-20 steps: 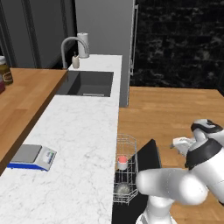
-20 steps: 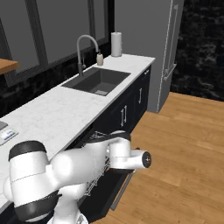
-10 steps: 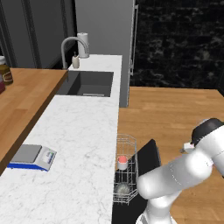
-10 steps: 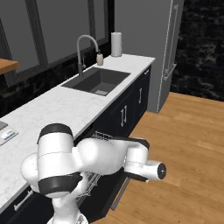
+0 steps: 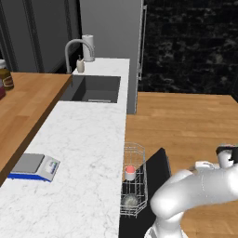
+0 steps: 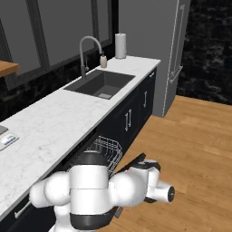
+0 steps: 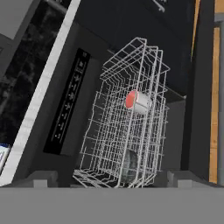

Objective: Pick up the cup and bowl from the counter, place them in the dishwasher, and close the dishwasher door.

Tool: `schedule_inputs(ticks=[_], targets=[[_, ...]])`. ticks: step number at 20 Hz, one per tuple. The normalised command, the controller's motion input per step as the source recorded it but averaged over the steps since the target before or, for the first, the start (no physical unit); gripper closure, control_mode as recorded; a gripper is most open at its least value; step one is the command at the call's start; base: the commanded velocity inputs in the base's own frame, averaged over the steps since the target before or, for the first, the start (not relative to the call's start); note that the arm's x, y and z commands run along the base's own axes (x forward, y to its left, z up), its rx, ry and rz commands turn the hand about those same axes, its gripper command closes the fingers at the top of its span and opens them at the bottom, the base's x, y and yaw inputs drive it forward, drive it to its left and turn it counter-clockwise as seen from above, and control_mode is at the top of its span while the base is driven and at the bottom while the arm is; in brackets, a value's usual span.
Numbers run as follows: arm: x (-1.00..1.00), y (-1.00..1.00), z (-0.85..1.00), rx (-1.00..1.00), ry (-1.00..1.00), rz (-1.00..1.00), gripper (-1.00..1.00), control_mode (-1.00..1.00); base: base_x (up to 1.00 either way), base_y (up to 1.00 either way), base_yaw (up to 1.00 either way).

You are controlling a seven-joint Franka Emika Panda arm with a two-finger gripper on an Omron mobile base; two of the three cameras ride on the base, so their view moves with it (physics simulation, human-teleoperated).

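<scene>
The red-pink cup [image 5: 130, 173] [image 7: 137, 101] lies in the white wire rack [image 5: 134, 155] [image 7: 114, 131], which is pulled out of the dishwasher [image 7: 89, 65]. The dark grey bowl [image 5: 130, 201] [image 7: 129, 168] sits in the same rack, nearer its front end. Beside the rack, the black dishwasher door [image 5: 157, 169] [image 6: 136, 161] [image 7: 197, 92] stands partly open. My gripper [image 7: 113, 180] is open and holds nothing. It looks at the rack from outside, back from it on the floor side. The white marble counter [image 5: 83, 148] [image 6: 50, 127] runs along the left.
A sink [image 5: 93, 88] with a faucet [image 5: 74, 49] is set in the counter farther on. A blue-edged scale [image 5: 32, 166] lies near the wooden top [image 5: 23, 102]. The grey fridge [image 5: 111, 32] stands at the counter's end. Wooden floor [image 5: 186, 125] stretches to the right.
My arm has swung lower and farther right, away from the rack. The cup and bowl stay in the rack, and the door has not moved.
</scene>
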Motion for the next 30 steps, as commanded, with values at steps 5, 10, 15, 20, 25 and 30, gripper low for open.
schedule_inputs(ticks=[5, 10, 15, 20, 25, 30], targets=[[0.08, -0.07, -0.65, 0.27, 0.04, 0.00, -1.00, -1.00, 0.00, 0.00, 0.00], [0.26, 0.00, -0.61, 0.24, 0.05, 0.00, -1.00, -1.00, 0.00, 0.00, 0.00], [0.32, -0.10, -0.68, 0.26, 0.05, 0.00, -1.00, -1.00, 0.00, 0.00, 0.00], [0.34, -0.17, -0.72, 0.19, 0.05, 0.00, -1.00, -1.00, 0.00, 0.00, 0.00], [0.49, -0.02, -0.66, 0.11, 0.09, 0.01, -1.00, -1.00, 0.00, 0.00, 0.00], [0.32, -0.27, -0.64, 0.15, 0.07, 0.05, -1.00, -1.00, 0.00, 0.00, 0.00]])
